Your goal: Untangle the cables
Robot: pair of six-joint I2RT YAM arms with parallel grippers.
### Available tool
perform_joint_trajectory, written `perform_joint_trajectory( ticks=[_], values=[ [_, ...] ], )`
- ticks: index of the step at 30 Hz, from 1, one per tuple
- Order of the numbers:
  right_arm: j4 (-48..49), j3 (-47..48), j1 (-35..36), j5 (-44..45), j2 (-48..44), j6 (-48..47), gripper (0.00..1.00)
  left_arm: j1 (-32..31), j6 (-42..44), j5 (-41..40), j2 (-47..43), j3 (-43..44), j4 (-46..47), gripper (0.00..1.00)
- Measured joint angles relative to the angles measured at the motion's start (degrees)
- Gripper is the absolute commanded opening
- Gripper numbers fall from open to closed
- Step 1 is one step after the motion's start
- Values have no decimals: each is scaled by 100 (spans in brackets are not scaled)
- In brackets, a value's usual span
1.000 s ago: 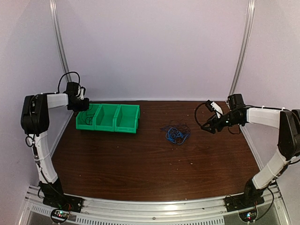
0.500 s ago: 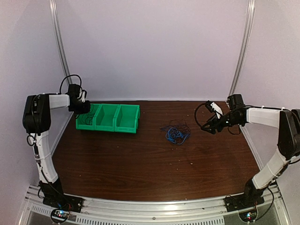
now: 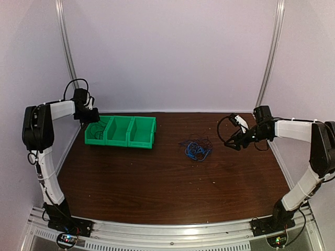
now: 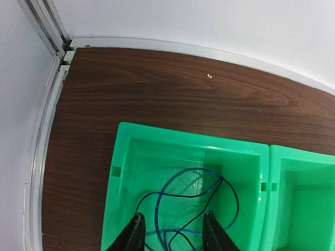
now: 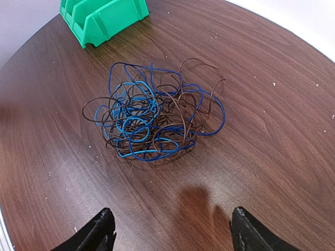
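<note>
A tangle of blue and brown cables (image 3: 196, 149) lies on the brown table right of centre; it fills the upper middle of the right wrist view (image 5: 152, 112). My right gripper (image 3: 234, 141) is open and empty, hovering to the right of the tangle, its fingertips (image 5: 102, 230) wide apart. My left gripper (image 3: 87, 116) is open over the leftmost compartment of the green bin (image 3: 120, 132). A dark blue and black cable (image 4: 193, 201) lies loose in that compartment (image 4: 125, 157), between my fingertips (image 4: 135, 235).
The green bin has three compartments and stands at the table's back left; its corner shows in the right wrist view (image 5: 102, 15). The table's rounded edge and white walls (image 4: 47, 130) close in the left and rear sides.
The left gripper has shifted slightly back and left above the bin's left compartment. The right arm has barely moved.
</note>
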Motion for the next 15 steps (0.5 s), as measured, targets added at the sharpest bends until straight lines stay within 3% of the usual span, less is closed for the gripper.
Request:
perform_joint_trajectory(
  ticks=[11, 15],
  values=[
    [-48, 0, 0, -28, 0, -66, 77, -35, -37, 63, -1185, -7, -57, 51],
    [-48, 0, 0, -28, 0, -79, 77, -343, 59, 214, -1746, -269, 129, 51]
  ],
)
